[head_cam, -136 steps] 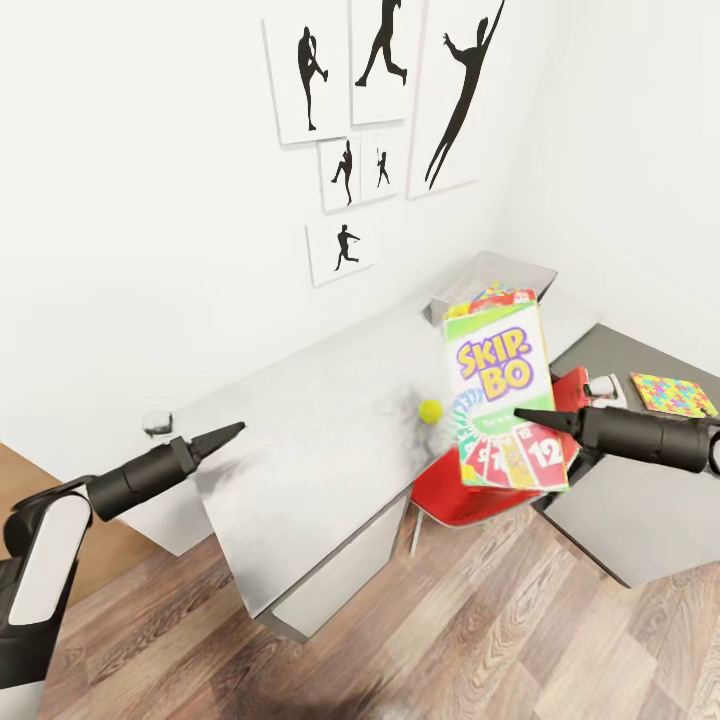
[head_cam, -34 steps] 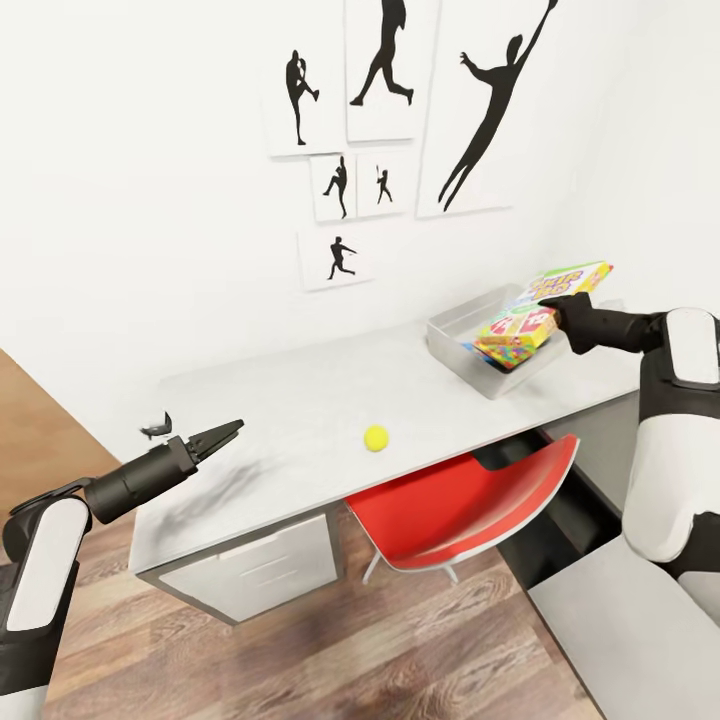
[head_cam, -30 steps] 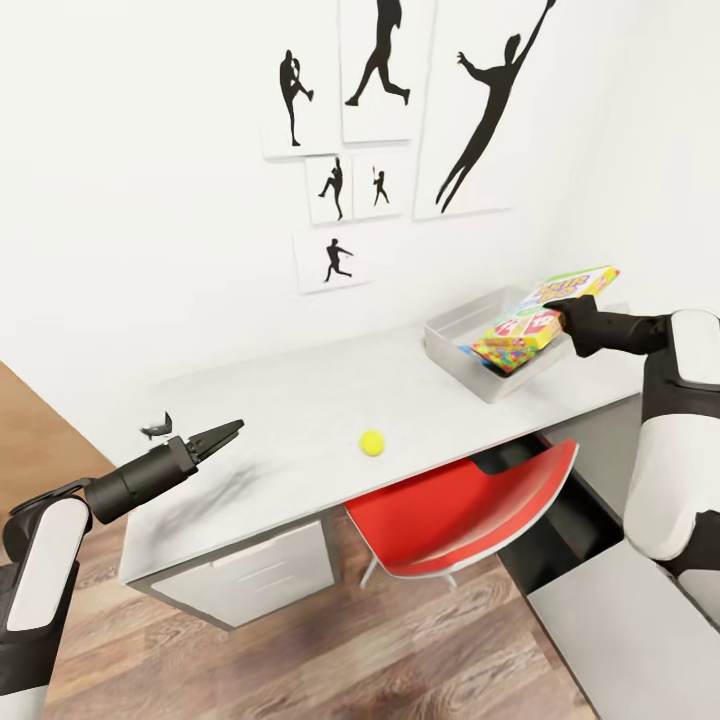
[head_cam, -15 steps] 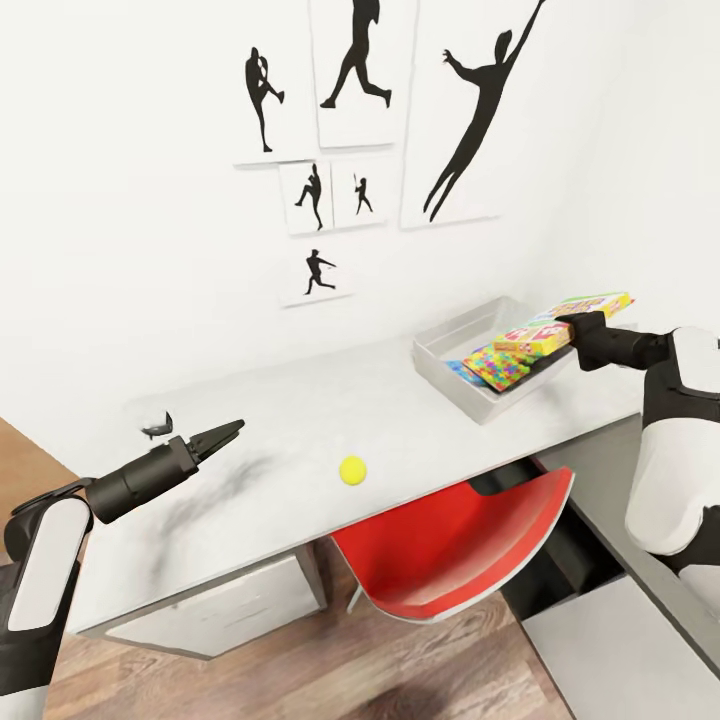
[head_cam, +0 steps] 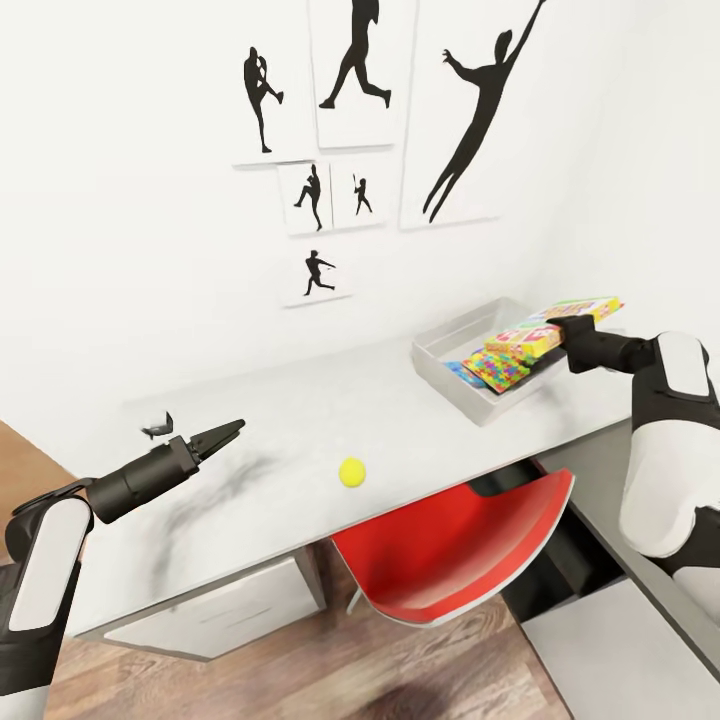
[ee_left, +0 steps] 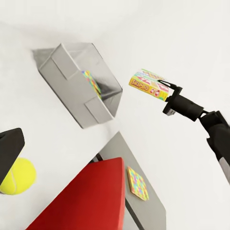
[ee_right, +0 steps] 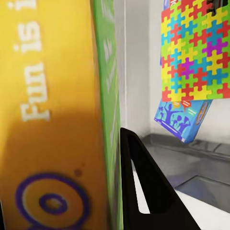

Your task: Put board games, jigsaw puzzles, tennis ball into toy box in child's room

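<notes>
Compared with half a second ago, the right gripper (head_cam: 562, 326) is holding the board game (head_cam: 560, 322) a little lower over the toy box (head_cam: 440, 362), and the right arm is bending in closer to the robot. A few seconds back, the robot was already holding this box, with the table close by. The left gripper (head_cam: 232, 430) is staying where it was, hanging over the near end of the table (head_cam: 300, 420) with its two tips close together and nothing between them.

The right gripper is pinching the board game flat by its edge, above the far side of the toy box. The tennis ball (head_cam: 351, 472) is sitting by itself on the table, close to the front edge, well apart from the toy box.

The right wrist view is showing things up close: the yellow and green side of the board game (ee_right: 57, 120) pressed against one black finger (ee_right: 148, 191), and a bright jigsaw puzzle (ee_right: 194, 52) with a blue box (ee_right: 181, 117) under it inside the toy box. The left wrist view is showing another jigsaw puzzle (ee_left: 137, 183) lying on a grey surface past the red chair (ee_left: 91, 196).

The table is grey-white. The red chair (head_cam: 450, 545) is tucked under it. Black pictures of players (head_cam: 350, 130) are hanging on the white wall. The floor is wood.
</notes>
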Robot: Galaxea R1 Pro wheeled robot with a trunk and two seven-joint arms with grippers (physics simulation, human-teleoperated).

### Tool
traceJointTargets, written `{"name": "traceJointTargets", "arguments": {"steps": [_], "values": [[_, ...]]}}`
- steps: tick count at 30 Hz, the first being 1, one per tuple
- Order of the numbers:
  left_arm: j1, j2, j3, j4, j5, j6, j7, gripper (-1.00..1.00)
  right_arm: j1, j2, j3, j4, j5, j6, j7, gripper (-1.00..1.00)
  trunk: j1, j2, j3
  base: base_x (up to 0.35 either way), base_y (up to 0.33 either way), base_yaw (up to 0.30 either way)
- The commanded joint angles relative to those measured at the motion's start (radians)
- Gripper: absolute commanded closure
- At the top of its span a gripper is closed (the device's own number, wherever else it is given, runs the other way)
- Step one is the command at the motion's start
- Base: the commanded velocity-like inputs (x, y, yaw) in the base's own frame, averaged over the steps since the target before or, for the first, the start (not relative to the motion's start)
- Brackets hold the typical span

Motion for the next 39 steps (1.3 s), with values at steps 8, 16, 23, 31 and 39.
{"name": "traceJointTargets", "arguments": {"steps": [8,16,23,31,39], "values": [[-0.001,0.0,0.001,0.0,-0.001,0.003,-0.003,-1.0,0.002,-0.004,0.0,0.001,-0.002,0.003,0.067,1.0,0.001,-0.002,-0.002,0.213,0.0,0.0],[-0.001,0.0,0.001,0.0,-0.001,0.003,-0.003,-1.0,0.009,0.0,0.014,0.006,0.001,0.005,0.077,1.0,0.001,-0.002,-0.002,0.308,0.0,0.0],[-0.001,0.0,0.001,0.0,0.0,0.003,-0.004,-1.0,0.017,0.002,0.07,0.032,0.004,0.001,0.077,1.0,0.001,-0.002,-0.003,0.09,0.0,0.0],[-0.001,0.0,0.0,0.0,0.0,0.003,-0.004,-1.0,0.019,0.001,0.084,0.045,0.003,0.001,0.08,1.0,0.001,-0.002,-0.013,0.014,0.0,0.0],[-0.001,0.0,0.0,0.0,0.0,0.003,-0.004,-1.0,0.019,0.001,0.087,0.05,0.003,0.0,0.08,1.0,0.001,-0.002,-0.025,0.002,0.0,0.0]]}}
